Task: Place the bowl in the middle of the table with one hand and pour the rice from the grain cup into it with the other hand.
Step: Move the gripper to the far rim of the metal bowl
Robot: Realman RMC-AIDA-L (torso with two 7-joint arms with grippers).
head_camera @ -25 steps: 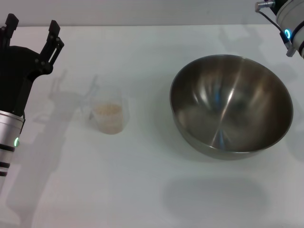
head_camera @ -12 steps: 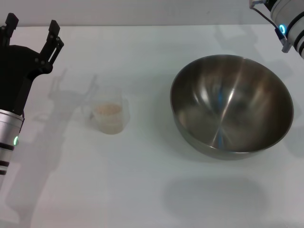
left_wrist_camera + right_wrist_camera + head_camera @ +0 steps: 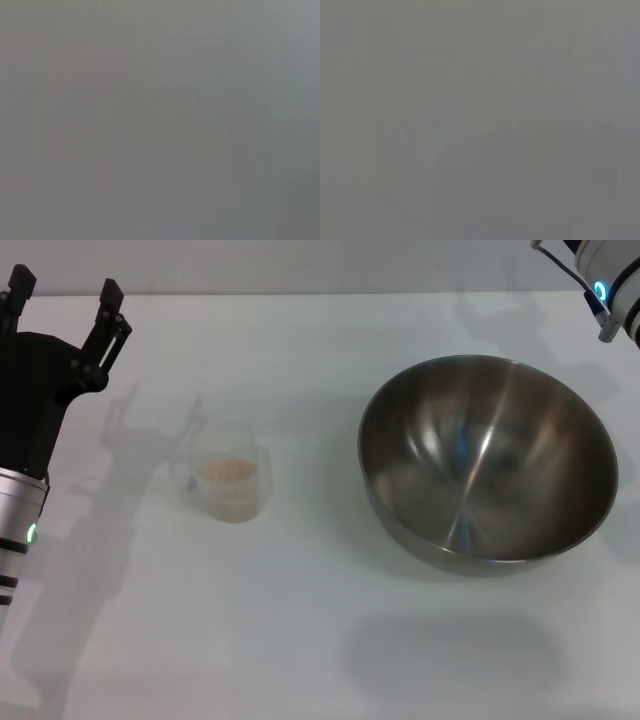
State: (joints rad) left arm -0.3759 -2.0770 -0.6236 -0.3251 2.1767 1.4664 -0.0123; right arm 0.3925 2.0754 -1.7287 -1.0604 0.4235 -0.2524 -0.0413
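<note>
The large shiny steel bowl [image 3: 488, 460] stands upright and empty on the white table [image 3: 300, 640], right of centre. The small clear grain cup [image 3: 230, 483] stands left of centre, with pale rice [image 3: 227, 470] in it and its handle toward the far left. My left gripper [image 3: 62, 302] is open and empty at the far left, well apart from the cup, fingers pointing away. Of my right arm only the silver wrist [image 3: 610, 280] shows at the top right corner, beyond the bowl; its gripper is out of view. Both wrist views show only plain grey.
The table's far edge [image 3: 300, 293] runs along the top of the head view. Shadows of the arms lie on the tabletop left of the cup and below the bowl.
The right wrist has shifted slightly up and to the right at the top corner. The left arm has barely moved. Bowl and cup stand as before.
</note>
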